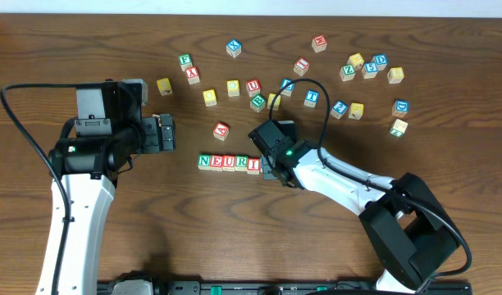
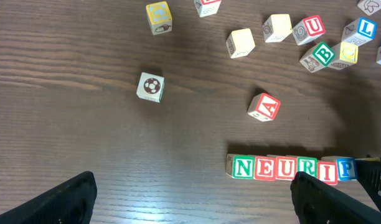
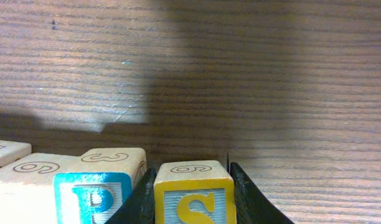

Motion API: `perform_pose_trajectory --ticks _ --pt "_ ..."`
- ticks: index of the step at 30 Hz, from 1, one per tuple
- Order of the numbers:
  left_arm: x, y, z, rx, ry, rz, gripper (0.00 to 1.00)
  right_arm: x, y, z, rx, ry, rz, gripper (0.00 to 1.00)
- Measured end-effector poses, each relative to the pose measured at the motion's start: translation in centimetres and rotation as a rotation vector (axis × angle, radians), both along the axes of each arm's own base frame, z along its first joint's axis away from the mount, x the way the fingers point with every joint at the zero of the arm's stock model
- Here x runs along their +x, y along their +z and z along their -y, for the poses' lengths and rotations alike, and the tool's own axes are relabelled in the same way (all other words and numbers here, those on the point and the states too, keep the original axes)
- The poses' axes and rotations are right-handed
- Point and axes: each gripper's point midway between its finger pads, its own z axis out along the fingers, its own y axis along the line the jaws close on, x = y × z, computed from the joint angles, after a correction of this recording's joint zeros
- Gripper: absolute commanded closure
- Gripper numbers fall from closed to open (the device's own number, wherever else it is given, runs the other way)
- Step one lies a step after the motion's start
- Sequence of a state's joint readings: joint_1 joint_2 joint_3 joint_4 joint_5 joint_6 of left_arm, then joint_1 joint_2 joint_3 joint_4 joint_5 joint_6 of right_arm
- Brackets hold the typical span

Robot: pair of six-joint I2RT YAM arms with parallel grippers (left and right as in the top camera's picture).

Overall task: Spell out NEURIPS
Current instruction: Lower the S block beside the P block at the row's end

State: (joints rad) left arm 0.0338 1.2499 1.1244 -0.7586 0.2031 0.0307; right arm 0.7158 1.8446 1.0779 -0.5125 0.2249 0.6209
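Wooden letter cubes stand in a tight row on the bench (image 1: 62, 33): green N (image 2: 243, 167), red E (image 2: 265, 168), red U (image 2: 286, 168), green R (image 2: 307, 168), red I (image 2: 327, 172), blue P (image 2: 345, 168). The yellow S (image 3: 193, 194) sits upright at the P's right, low on the bench. It is clamped by the right gripper (image 1: 271, 170), whose jaws stand narrow, with one finger (image 3: 139, 200) between the S and the P. The right arm reaches diagonally from the near right corner, its wrist low at the row's end. The left arm rises from the near left and bends right. The left gripper (image 1: 165, 133) is spread wide, holds nothing and sits left of the N. A red A cube (image 1: 221, 129) lies near the row, with other cubes scattered beyond.
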Motion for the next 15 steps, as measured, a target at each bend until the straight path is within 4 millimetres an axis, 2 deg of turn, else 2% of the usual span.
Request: perform_pose_trajectory --ticks 12,13,15 --pt "0.00 0.00 0.00 0.000 0.000 0.000 0.02 0.56 0.21 0.34 -0.020 -0.011 0.031 0.81" --pt "0.01 0.01 0.00 0.000 0.000 0.000 0.02 0.58 0.22 0.32 -0.019 -0.011 0.032 0.76" --pt "0.00 0.00 0.00 0.000 0.000 0.000 0.02 0.59 0.16 0.31 -0.018 -0.015 0.032 0.71"
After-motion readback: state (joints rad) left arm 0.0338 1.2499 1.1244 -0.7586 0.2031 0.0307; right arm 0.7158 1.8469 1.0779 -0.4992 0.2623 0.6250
